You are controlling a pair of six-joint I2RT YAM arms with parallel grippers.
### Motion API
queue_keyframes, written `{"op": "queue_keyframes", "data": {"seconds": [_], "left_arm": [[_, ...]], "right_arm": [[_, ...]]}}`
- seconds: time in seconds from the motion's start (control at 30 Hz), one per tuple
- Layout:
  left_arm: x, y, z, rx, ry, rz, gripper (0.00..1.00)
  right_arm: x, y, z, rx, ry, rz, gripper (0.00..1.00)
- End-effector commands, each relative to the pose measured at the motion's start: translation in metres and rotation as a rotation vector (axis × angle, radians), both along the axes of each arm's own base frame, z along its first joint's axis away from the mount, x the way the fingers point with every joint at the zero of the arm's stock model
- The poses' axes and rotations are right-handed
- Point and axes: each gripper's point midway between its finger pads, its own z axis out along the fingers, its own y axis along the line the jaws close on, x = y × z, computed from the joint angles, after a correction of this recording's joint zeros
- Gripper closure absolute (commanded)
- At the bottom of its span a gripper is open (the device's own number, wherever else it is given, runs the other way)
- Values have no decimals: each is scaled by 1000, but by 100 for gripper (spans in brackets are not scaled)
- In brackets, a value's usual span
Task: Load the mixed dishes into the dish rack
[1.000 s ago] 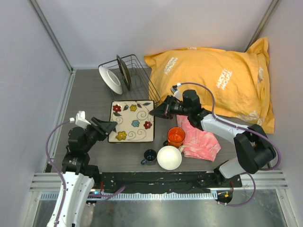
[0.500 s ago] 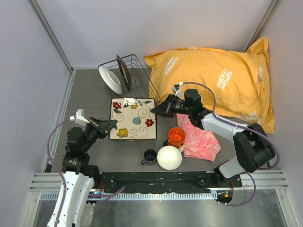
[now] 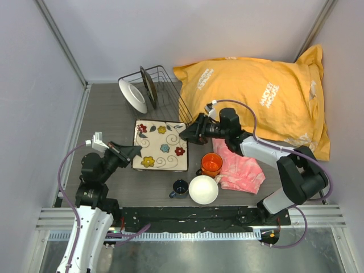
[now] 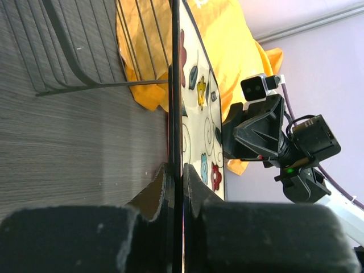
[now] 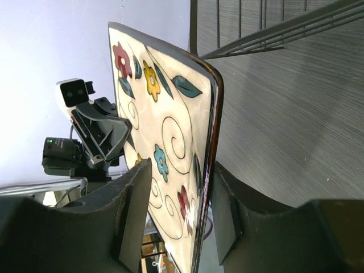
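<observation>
The tray (image 3: 160,145) hung between both arms, its left edge pinched tight in the left gripper (image 3: 132,152), its right edge loose between the opening fingers of the right gripper (image 3: 187,133), just beside the rack (image 3: 165,85).

A big yellow pillow-like bag (image 3: 256,85) with white print lies across the far right of the grey wood-grain bench (image 3: 108,122), and a crumpled pink cloth (image 3: 243,170) lies on the bench near the bag's front edge.
</observation>
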Motion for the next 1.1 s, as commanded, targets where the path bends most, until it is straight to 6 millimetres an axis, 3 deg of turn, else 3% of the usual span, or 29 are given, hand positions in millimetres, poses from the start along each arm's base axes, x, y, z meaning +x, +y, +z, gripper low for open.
{"op": "queue_keyframes", "data": {"seconds": [0.0, 0.3, 0.53, 0.87, 0.97, 1.07], "left_arm": [[-6, -12, 39, -28, -144, -85, 100], [-12, -18, 59, -61, -183, -124, 100], [-20, -21, 82, -71, -231, -150, 100], [-27, -26, 98, -90, -250, -193, 100], [-28, -25, 100, -84, -254, -192, 100], [-28, -25, 101, -83, -255, -192, 100]], "right_arm": [[-9, 11, 25, 73, -123, 103, 50], [-5, 16, 6, 45, -110, 135, 49], [-4, 18, 2, 41, -111, 155, 49], [0, 18, -2, 41, -116, 169, 49], [-1, 18, 1, 46, -122, 173, 54], [-1, 16, 2, 49, -126, 173, 70]]}}
